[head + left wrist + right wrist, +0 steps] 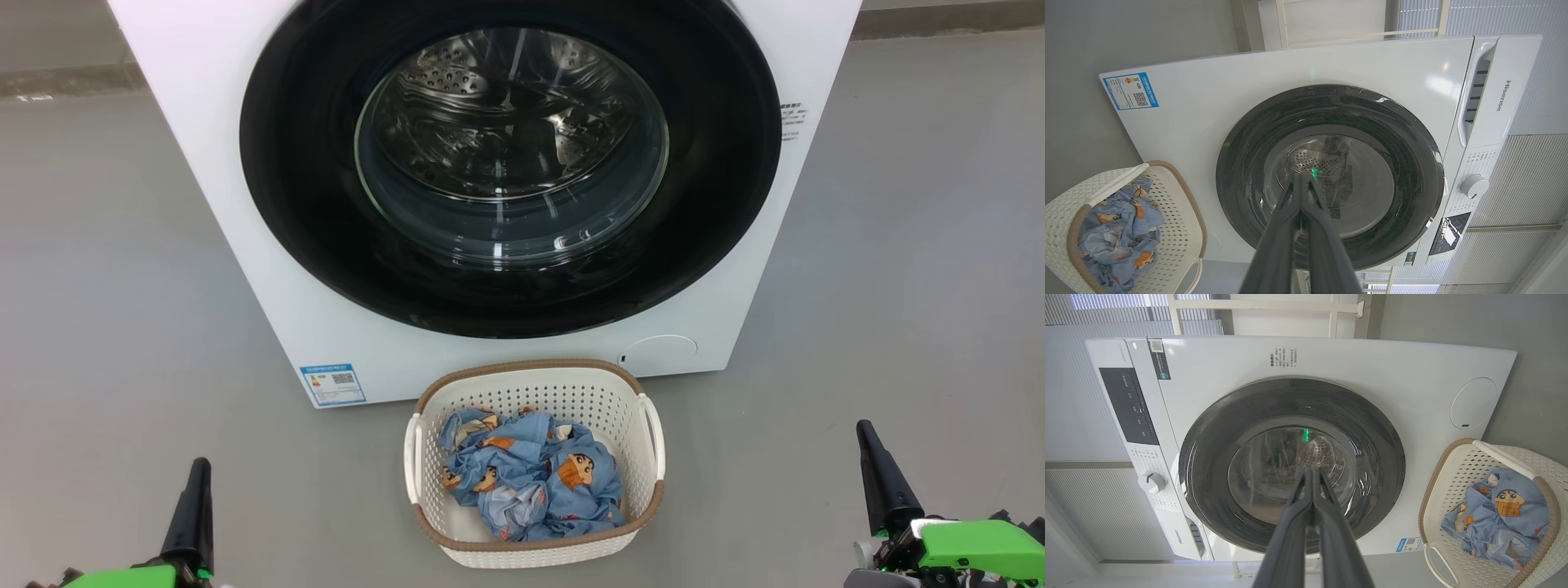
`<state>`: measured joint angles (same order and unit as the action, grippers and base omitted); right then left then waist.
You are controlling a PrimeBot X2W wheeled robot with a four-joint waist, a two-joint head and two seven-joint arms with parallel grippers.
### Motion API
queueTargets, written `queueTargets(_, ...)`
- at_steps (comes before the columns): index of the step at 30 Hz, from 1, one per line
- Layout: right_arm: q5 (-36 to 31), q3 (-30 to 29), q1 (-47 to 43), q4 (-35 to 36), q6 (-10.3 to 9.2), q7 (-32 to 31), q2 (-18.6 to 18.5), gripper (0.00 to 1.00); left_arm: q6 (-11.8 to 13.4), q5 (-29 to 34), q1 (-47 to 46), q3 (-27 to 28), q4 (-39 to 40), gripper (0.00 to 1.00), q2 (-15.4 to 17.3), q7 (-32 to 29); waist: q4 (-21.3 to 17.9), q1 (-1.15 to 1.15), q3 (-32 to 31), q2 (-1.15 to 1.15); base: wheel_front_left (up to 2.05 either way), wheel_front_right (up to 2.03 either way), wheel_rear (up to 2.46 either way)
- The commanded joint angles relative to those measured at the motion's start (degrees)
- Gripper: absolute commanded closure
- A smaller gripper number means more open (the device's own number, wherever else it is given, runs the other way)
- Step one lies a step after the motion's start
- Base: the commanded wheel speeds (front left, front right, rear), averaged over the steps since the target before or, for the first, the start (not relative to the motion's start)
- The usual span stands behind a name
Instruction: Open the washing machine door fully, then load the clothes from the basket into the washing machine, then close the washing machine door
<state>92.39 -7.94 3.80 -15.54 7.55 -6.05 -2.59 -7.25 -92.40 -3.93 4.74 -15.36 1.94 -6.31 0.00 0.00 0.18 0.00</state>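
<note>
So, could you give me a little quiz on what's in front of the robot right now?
1. True or false: the door is open.
2. Where are the clothes? A: in the drum. B: in the basket. C: on the floor.
3. Fill the gap: the left gripper and the right gripper are both ___ (open or shut).

Key: 1 false; 2 B; 3 shut.
</note>
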Motion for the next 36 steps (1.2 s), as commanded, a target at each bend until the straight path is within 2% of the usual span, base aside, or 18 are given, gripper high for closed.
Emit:
queueTargets(1, -0.2, 1.4, 2.4, 1.5, -0.06, -0.4, -0.3, 1.0, -0.2, 0.2, -2.3, 1.8, 1.3, 1.0, 0.9, -0.2, 0.0, 0.0, 0.0, 0.0, 0.0, 0.0, 0.0)
queueTargets(27, -0.2, 1.4, 2.4, 1.5, -0.06, -0.4, -0.3, 1.0, -0.2, 0.2, -2.3, 1.8, 1.3, 1.0, 0.9, -0.2, 0.0, 0.0, 0.0, 0.0, 0.0, 0.0, 0.0)
queueTargets(28, 0.0, 0.0, 0.0, 0.0, 0.0, 0.0, 0.0, 0.0, 0.0, 0.0, 0.0, 0.0, 0.0, 0.0, 0.0, 0.0, 0.0, 0.0, 0.0, 0.0, 0.0, 0.0, 0.0)
queueTargets(36, -0.2, 0.1, -1.8, -2.9, 0.0, 0.4, 0.8, 0.0, 0.0, 0.1, 1.8, -0.5, -2.7, 0.0, -1.0, 0.3, 0.0, 0.0, 0.2, 0.0, 0.0, 0.0, 0.0)
